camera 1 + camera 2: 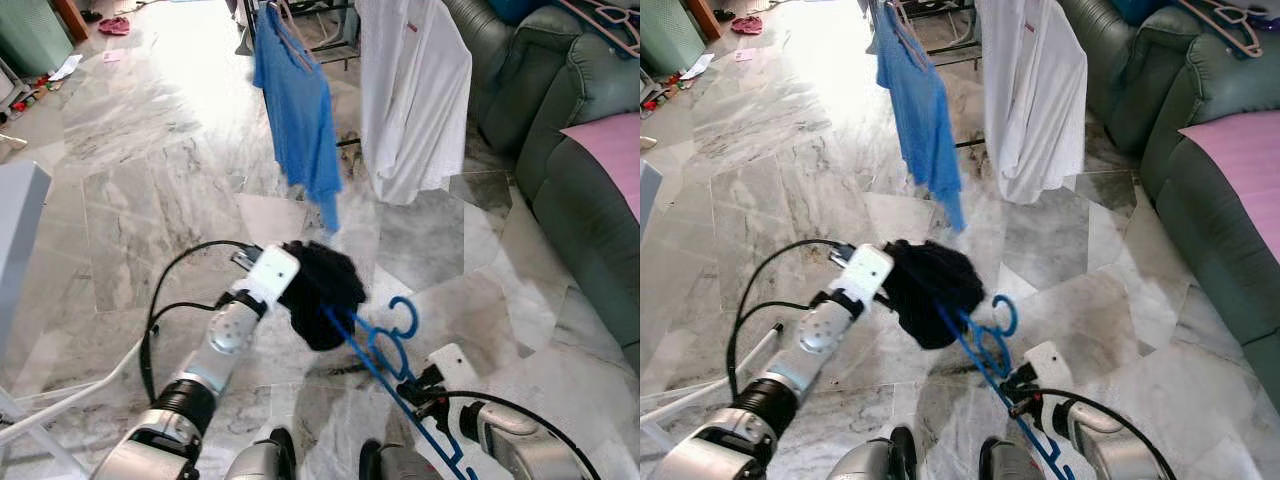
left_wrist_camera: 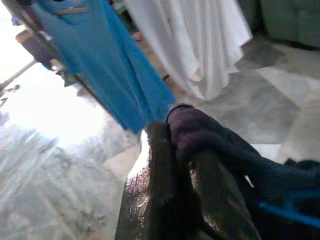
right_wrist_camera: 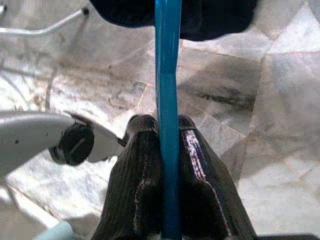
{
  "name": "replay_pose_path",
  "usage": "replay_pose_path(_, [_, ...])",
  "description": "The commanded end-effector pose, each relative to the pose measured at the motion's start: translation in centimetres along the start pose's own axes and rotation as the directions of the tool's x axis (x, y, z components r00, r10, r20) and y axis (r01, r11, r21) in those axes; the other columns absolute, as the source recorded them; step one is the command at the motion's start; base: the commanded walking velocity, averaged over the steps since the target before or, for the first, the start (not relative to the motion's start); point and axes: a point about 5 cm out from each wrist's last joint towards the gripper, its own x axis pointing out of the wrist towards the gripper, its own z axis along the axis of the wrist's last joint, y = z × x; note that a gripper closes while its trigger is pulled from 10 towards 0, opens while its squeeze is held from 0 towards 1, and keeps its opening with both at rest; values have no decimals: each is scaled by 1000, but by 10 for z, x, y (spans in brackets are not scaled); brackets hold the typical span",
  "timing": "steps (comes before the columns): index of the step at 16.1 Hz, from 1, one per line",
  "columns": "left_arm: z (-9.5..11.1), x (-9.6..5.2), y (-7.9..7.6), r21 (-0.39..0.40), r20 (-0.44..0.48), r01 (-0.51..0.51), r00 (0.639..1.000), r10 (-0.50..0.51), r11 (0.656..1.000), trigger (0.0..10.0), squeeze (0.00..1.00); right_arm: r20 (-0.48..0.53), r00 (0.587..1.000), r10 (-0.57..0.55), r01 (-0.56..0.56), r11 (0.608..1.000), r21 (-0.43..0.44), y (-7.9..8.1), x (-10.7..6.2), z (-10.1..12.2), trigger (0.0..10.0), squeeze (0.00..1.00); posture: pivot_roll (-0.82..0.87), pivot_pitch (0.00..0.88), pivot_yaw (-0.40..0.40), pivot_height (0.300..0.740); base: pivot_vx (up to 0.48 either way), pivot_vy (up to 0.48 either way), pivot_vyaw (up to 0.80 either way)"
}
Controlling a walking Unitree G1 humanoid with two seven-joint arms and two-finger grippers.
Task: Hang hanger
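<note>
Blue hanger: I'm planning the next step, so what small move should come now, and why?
Probably carry it forward toward the rack. The right gripper is shut on the blue hanger, the left gripper grips the dark garment, and the hanging blue shirt is still ahead.

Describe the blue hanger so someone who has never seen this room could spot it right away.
Start at the marble floor in front of the green sofa. Low in the foreground, the right gripper clamps a thin blue hanger, one end buried in a black garment. Unlike the pink hanger on the sofa, it's held.
</note>
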Motion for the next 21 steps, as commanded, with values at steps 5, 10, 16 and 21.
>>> replay_pose_path(5, [0,2,16,24,-9,-67,998,67,997,10000,0,-15,998,-63,64,990,125,-10,-5,-16,10000,0,-144,213,89,740,0,0,0])
replay_pose_path(10, [10,2,6,-24,69,-11,998,13,1000,10000,0,65,980,-189,154,921,358,-26,-4,-12,10000,0,-144,215,91,740,0,0,0])
replay_pose_path(16, [21,-15,-41,-37,216,261,945,-247,965,10000,0,430,878,-212,-120,771,625,-32,-3,62,10000,0,-135,213,94,740,0,0,0])
replay_pose_path(21, [37,-10,-52,9,280,272,923,-264,962,10000,0,563,821,99,-420,773,476,23,7,95,10000,0,-132,210,81,740,0,0,0])
